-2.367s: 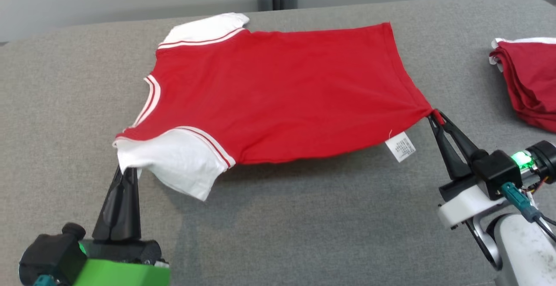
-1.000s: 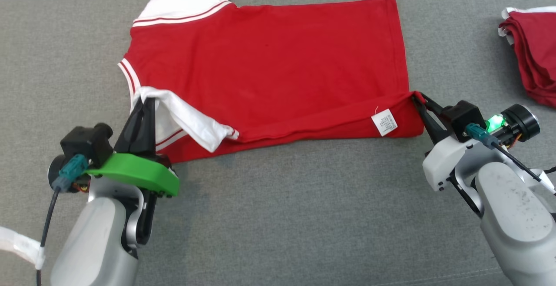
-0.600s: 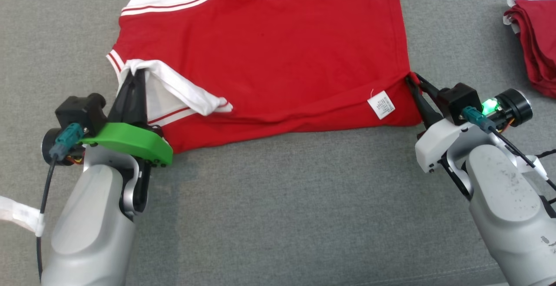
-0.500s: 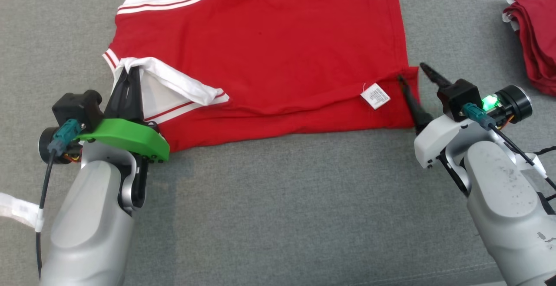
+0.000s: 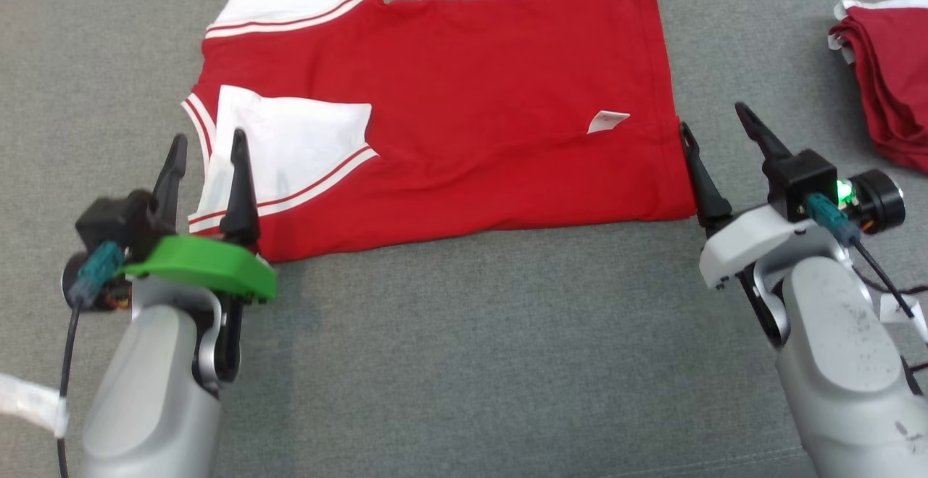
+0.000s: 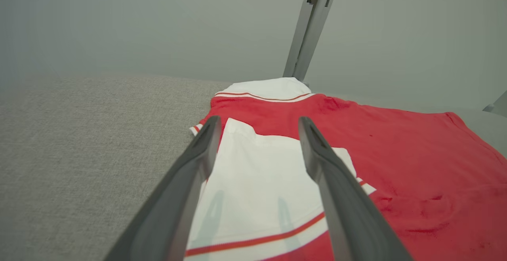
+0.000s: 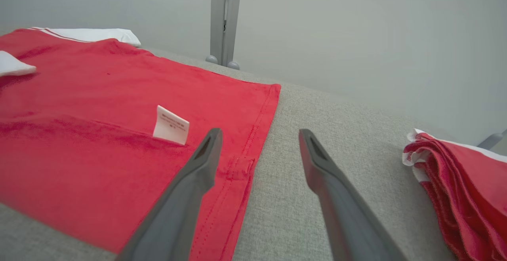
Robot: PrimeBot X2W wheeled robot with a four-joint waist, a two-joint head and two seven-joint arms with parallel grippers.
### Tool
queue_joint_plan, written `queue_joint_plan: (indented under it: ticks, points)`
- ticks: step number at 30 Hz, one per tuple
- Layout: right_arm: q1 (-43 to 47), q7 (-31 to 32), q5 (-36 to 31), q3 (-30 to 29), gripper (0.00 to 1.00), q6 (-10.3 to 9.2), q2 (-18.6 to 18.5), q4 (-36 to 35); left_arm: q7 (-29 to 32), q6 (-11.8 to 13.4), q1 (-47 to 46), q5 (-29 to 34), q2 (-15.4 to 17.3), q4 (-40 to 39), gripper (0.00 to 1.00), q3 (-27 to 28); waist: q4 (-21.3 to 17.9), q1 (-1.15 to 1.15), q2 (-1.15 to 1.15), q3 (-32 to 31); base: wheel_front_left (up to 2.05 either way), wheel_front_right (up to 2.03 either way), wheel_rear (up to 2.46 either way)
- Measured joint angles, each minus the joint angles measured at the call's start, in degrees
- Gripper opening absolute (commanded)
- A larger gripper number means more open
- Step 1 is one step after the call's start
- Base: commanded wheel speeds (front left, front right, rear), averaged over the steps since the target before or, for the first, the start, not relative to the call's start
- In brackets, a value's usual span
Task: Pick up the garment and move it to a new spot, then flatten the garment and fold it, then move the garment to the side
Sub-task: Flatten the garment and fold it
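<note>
Red garment (image 5: 464, 115) with white sleeves, spread flat on grey worktop (image 5: 464, 333); both tools open and empty.

Left tool (image 5: 208, 137) at the garment's near collar corner, fingers wide apart, gripping nothing: one finger over the white sleeve (image 5: 290, 137) folded in onto the red body, the other at the cloth's edge. Right tool (image 5: 712, 117) just beside the garment's hem corner, equally wide, holding nothing: one finger at the hem edge, the other over bare worktop. White label (image 5: 607, 121) poking from a fold near that hem. Pile of folded red garments (image 5: 888, 101) well apart from the garment, beyond the right tool.
</note>
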Motion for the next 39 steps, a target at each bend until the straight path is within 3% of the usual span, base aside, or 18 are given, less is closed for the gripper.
queue_joint_plan:
  ticks: [6,15,24,34,36,37,38,39]
  points:
    - [7.1,0.3,0.7,-3.3,1.0,0.0,2.5,-4.3,0.4,0.7,9.6,-3.0,-0.3,-4.3,1.0,2.6,0.2,0.0,0.0,-3.1,0.0,0.0,0.0]
    - [15.4,3.0,3.5,-3.9,1.0,0.0,4.3,-10.3,8.6,2.7,19.1,-10.8,-1.8,-6.1,1.0,5.2,0.2,0.0,0.0,-7.3,0.0,0.0,0.0]
    - [16.8,3.9,7.2,-0.6,1.0,0.0,4.4,-12.2,13.3,3.1,19.3,-17.2,-3.8,-5.4,1.0,7.4,-0.9,0.0,0.0,-6.3,0.0,0.0,0.0]
    - [15.5,4.6,7.2,0.1,1.0,0.0,4.4,-11.8,13.8,1.0,13.1,-22.9,-4.5,-2.3,1.0,10.9,-2.7,0.0,0.0,-3.4,0.0,0.0,0.0]
    - [15.4,4.7,7.4,0.2,1.0,0.0,4.4,-11.2,13.4,0.6,11.8,-23.3,-4.4,-1.4,0.8,11.4,-3.0,0.0,0.0,-3.0,0.0,0.0,0.0]
    - [15.4,4.8,7.6,0.3,1.0,0.0,4.4,-10.8,13.3,0.5,11.4,-23.5,-4.3,-1.1,0.54,11.4,-3.1,0.0,0.0,-2.8,0.0,0.0,0.0]
    - [15.1,4.9,7.9,0.4,1.0,0.0,4.4,-10.3,13.1,0.3,11.1,-23.5,-4.3,-0.8,0.4,11.5,-3.2,0.0,0.0,-2.7,0.0,0.0,0.0]
    - [14.8,5.1,8.5,0.4,1.0,0.0,4.5,-9.8,12.7,0.1,10.7,-23.5,-4.3,-0.6,0.34,11.6,-3.2,0.0,0.0,-2.6,0.0,0.0,0.0]
